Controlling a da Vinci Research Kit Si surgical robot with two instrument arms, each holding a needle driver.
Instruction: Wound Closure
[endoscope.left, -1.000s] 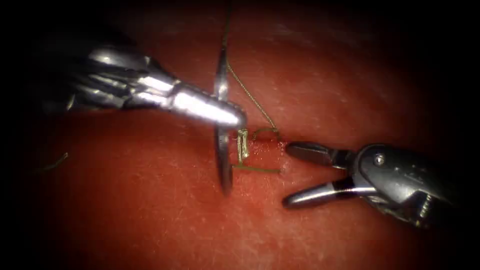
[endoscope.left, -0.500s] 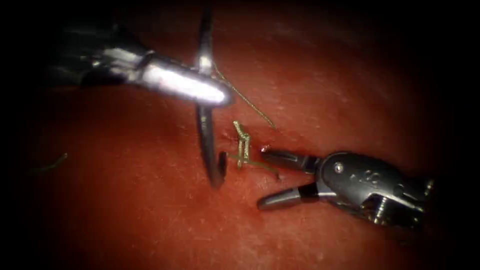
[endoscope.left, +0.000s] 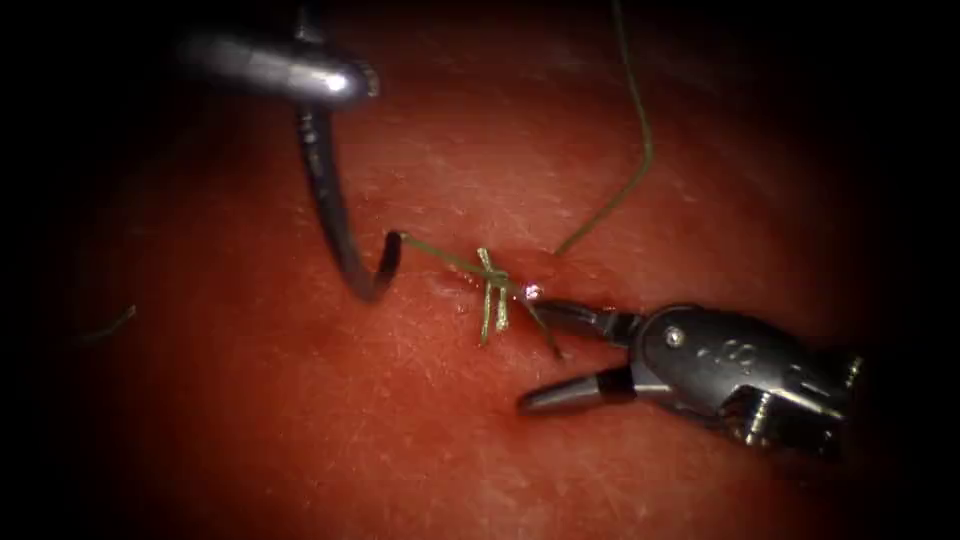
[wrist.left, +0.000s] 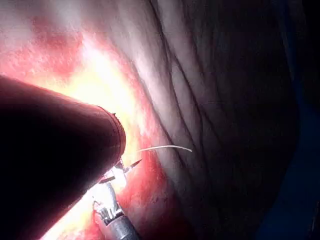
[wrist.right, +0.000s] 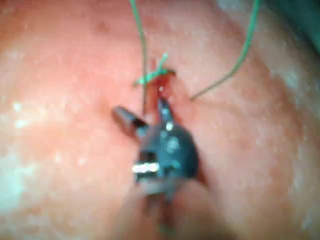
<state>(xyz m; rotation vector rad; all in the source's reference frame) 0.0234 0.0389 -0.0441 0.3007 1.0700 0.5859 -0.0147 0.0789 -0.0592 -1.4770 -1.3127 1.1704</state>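
Up beyond the knot, well away from the right arm's tool, the left arm's tool (endoscope.left: 345, 82) has its jaws clamped on the needle (endoscope.left: 330, 205) toward the pointed end, and the curve hangs down from the jaws and hooks back up at the blunt end. The needle is clear of the tissue (endoscope.left: 300, 420), out on the left side of the cut (endoscope.left: 540, 290). A second ago that same tool sat lower and nearer the cut with the needle crossing the wound line; now tool and needle are higher and farther left. From the needle's hooked end the thread (endoscope.left: 440, 260) runs taut toward the knot (endoscope.left: 492, 285), which sits just ahead of the right arm's tool. A second strand leaves the tissue beside the knot and climbs away past the far jaw. The right arm's tool (endoscope.left: 535, 350) comes in from the right with its jaws spread wide and nothing between them; its upper jaw tip lies right against the knot, the lower jaw rests near the tissue below the cut. Over on the right wrist view, that tool (wrist.right: 145, 117) shows the same open jaws, the green thread (wrist.right: 240, 55) looping just past its tips. Far out to the left tool's side, a cut end of thread (endoscope.left: 110, 325) lies on the tissue.
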